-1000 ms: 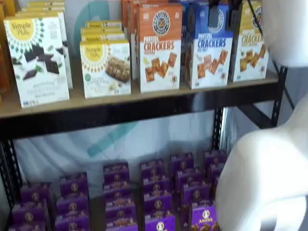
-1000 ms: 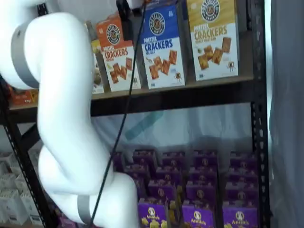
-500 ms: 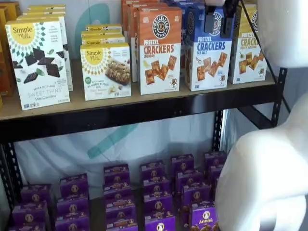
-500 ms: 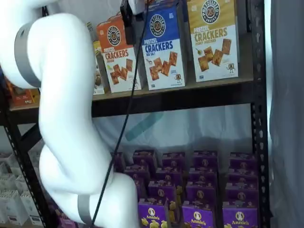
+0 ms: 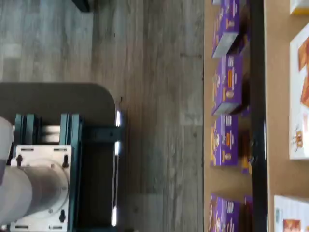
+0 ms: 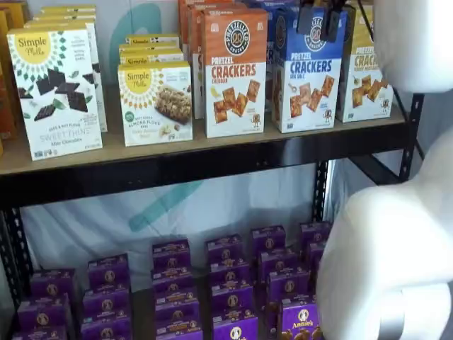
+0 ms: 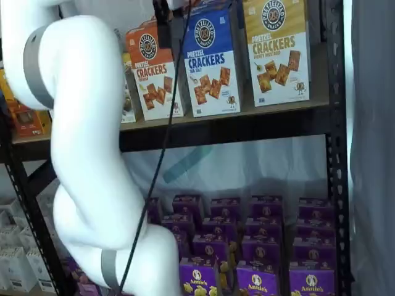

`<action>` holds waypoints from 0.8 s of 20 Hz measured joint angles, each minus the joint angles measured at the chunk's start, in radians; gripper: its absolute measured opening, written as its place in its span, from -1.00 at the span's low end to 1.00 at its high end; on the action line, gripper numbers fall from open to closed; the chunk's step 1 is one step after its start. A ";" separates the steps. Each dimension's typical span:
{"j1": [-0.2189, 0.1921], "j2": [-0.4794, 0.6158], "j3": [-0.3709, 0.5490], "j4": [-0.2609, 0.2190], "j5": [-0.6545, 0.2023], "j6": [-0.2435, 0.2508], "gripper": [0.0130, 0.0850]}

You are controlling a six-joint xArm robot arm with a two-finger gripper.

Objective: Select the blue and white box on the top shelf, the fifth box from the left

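My white arm (image 6: 389,262) fills the 4 o'clock corner in a shelf view and stands as a tall bent column in front of the shelves (image 7: 86,135). Behind it runs the top shelf (image 6: 177,166), a tan board with a black front rail. The blue and white box (image 6: 306,78) stands upright at the front edge of it; both shelf views show it (image 7: 212,68).

My tool (image 6: 320,20) hangs from the frame's upper edge at 12 o'clock of that box. It is released: the two black fingers (image 6: 309,18) stand apart with the box's round logo showing between them, and they grasp nothing. Whether they touch the carton I cannot tell.

At the box's 9 o'clock, just beside it, is the orange-topped cheddar carton (image 6: 235,71). At its 3 o'clock is the yellow-topped carton (image 6: 364,71). Farther toward 9 o'clock stand the Simple Mills boxes (image 6: 55,92). Purple boxes (image 6: 230,283) fill the shelf below. A black cable (image 7: 163,142) crosses in front of the top shelf's rail.

Half a second ago the fingers reached lower over the logo. Now they sit higher, just as wide apart.
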 joint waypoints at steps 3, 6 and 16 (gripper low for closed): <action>-0.033 0.024 -0.054 0.061 0.028 0.002 1.00; -0.058 0.032 -0.081 0.117 0.015 0.009 1.00; -0.092 -0.033 0.022 0.193 -0.210 -0.001 1.00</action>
